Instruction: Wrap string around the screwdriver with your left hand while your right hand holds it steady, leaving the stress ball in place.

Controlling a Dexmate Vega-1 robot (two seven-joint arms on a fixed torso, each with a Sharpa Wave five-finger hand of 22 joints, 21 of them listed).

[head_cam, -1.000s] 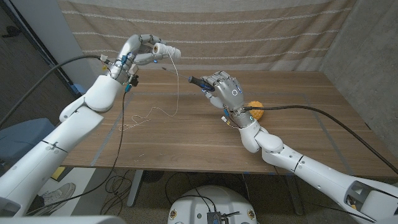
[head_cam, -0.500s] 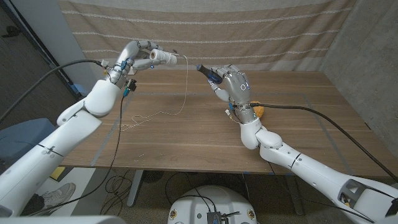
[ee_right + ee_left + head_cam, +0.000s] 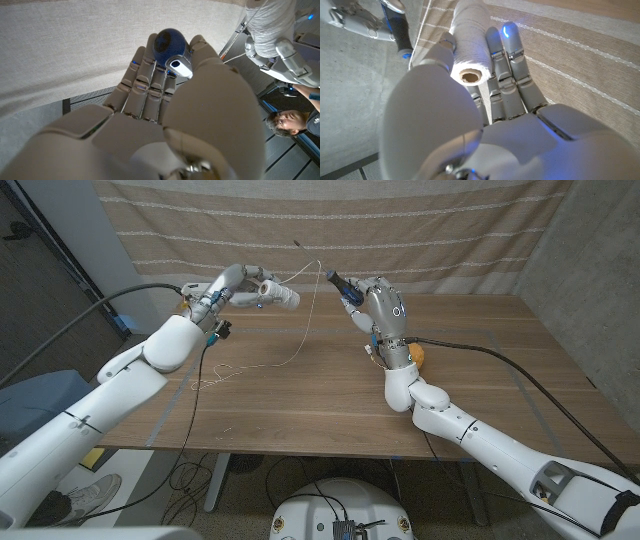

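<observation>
The left hand [image 3: 240, 285] is raised above the table's far-left part, its fingers closed around a white spool of string [image 3: 278, 295] that points toward the screwdriver; the left wrist view shows the spool [image 3: 468, 47] clamped between thumb and fingers, its hollow core facing the camera. From the spool, the string [image 3: 305, 330] rises to a peak at the screwdriver's shaft, then hangs down in a long slack curve to the wooden table [image 3: 300, 400], where its loose tail lies in loops well left of the screwdriver.

The right hand [image 3: 380, 305] is lifted off the table and grips the screwdriver [image 3: 338, 283] by its dark handle, the tool angled up and to the left; the right wrist view shows the rounded handle end [image 3: 169, 44] enclosed by the fingers. Its thin shaft is hard to make out.

The orange stress ball [image 3: 419, 357] sits on the table just right of and below the screwdriver, beside the right wrist, seemingly undisturbed.

Judging by this, the wrapping has barely begun: no coils are visible on the tool, though the string appears to touch it. All turns appear still to be made.
</observation>
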